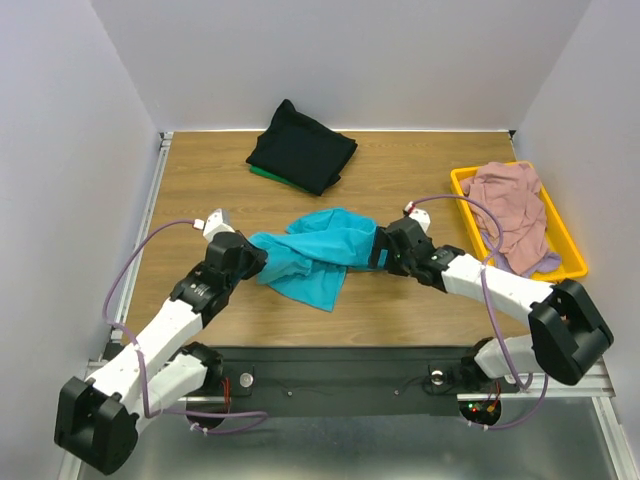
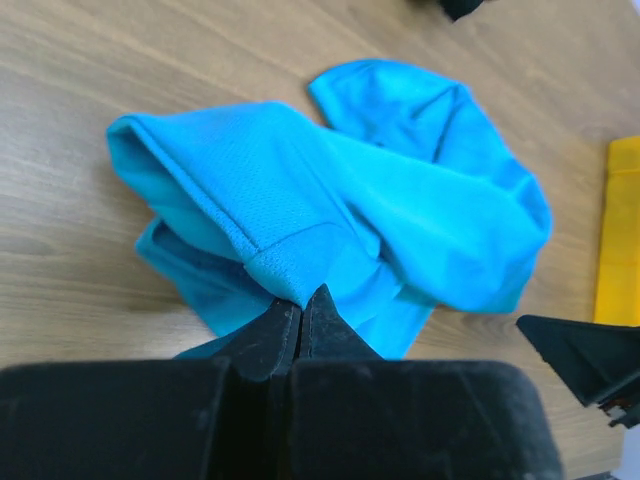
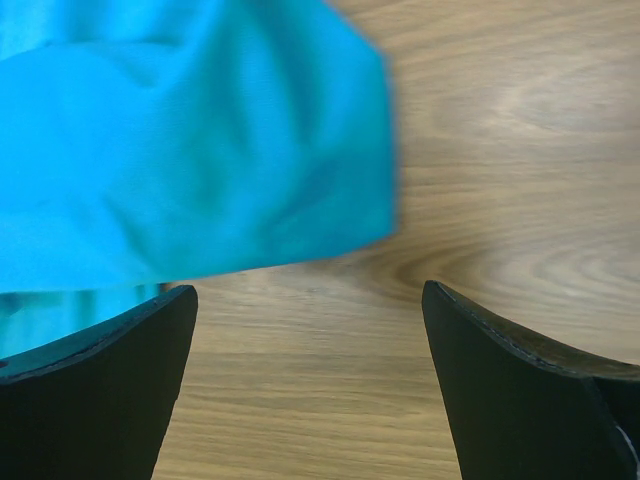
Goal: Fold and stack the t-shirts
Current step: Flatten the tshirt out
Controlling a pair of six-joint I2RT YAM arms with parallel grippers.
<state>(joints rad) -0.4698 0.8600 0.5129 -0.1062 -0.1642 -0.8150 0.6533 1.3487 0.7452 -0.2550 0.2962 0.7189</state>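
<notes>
Our left gripper [image 2: 300, 302] has its jaws pressed together on a hem of the teal shirt [image 2: 380, 200], pinching the cloth at their tips. Our right gripper [image 3: 310, 290] stands with jaws wide apart and nothing between them. The teal cloth lies just ahead of it, and we cannot tell whether they touch. Both are over a wooden table [image 1: 200, 190] boxed by pale walls [image 1: 350, 60]. The teal shirt lies crumpled mid-table, its long axis running 9 to 3 o'clock between the grippers, with a flap trailing toward 6. At 12 a black shirt [image 1: 303, 150] sits over a green one [image 1: 262, 172]. At 3 a yellow tray [image 1: 459, 180] holds a pink shirt [image 1: 510, 205].
</notes>
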